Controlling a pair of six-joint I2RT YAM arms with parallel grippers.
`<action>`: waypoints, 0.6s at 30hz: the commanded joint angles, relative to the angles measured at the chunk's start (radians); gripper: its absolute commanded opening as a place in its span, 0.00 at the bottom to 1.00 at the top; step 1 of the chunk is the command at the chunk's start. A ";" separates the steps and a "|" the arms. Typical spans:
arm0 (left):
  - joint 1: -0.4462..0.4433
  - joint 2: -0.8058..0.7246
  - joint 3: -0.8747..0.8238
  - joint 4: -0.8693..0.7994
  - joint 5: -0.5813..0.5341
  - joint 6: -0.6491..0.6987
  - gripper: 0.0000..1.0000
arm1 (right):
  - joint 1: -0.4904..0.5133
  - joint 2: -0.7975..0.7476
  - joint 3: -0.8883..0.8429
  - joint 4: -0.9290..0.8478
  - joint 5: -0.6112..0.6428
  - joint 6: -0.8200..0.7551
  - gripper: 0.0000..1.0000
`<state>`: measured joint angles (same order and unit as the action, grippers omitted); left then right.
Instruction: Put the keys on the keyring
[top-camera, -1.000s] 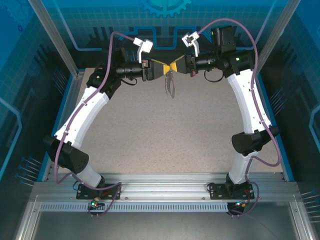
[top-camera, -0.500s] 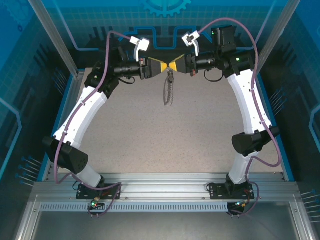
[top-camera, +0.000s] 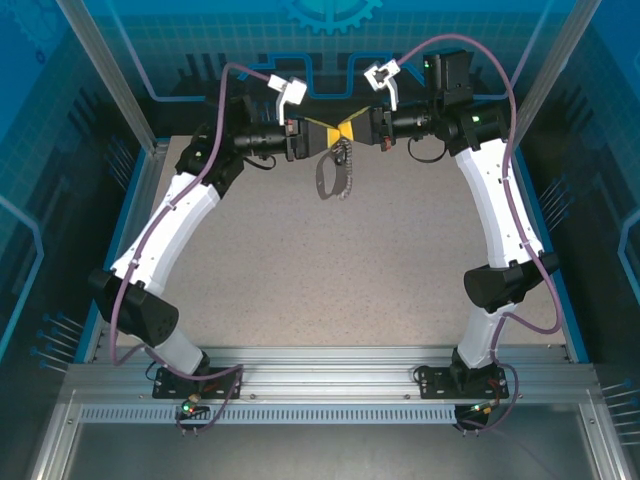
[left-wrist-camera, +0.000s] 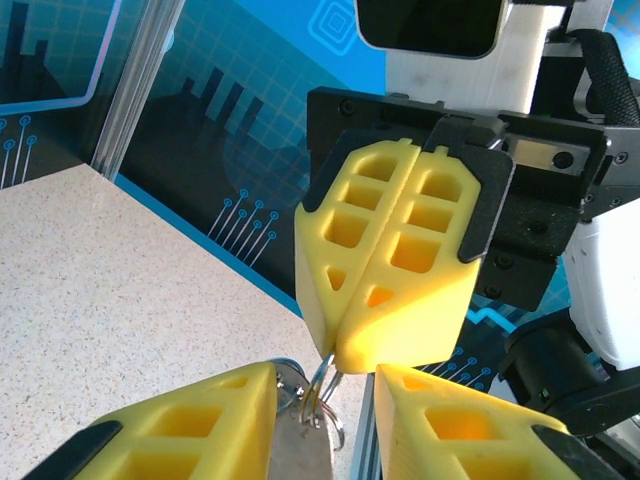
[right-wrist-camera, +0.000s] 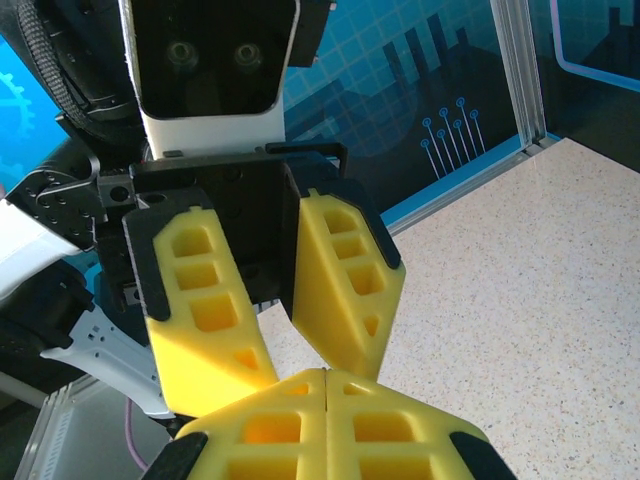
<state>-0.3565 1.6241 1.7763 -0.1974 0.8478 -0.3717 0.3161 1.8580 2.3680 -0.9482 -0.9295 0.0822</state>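
The right gripper (left-wrist-camera: 340, 350) is clamped shut, with a thin wire ring of the keyring (top-camera: 321, 182) pinched at its very tip. The strap loop and chain hang from that tip over the table (top-camera: 330, 290). Facing the tip, the left gripper (left-wrist-camera: 325, 385) holds its fingers apart on either side of the rings, gripping nothing. The back wall (top-camera: 300, 60) rises just behind the tip. In front of it the table stretches wide toward the arm bases.
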 joint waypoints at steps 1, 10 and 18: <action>-0.006 0.013 0.021 0.018 0.031 -0.015 0.30 | 0.011 -0.031 -0.010 0.038 -0.042 0.015 0.00; -0.015 0.017 0.021 0.042 0.026 -0.027 0.14 | 0.013 -0.028 -0.010 0.042 -0.046 0.015 0.00; -0.016 0.016 0.001 0.139 -0.006 -0.090 0.00 | 0.007 -0.034 -0.018 0.058 -0.033 0.042 0.11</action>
<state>-0.3603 1.6306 1.7763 -0.1616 0.8585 -0.4252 0.3130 1.8568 2.3592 -0.9173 -0.9321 0.0967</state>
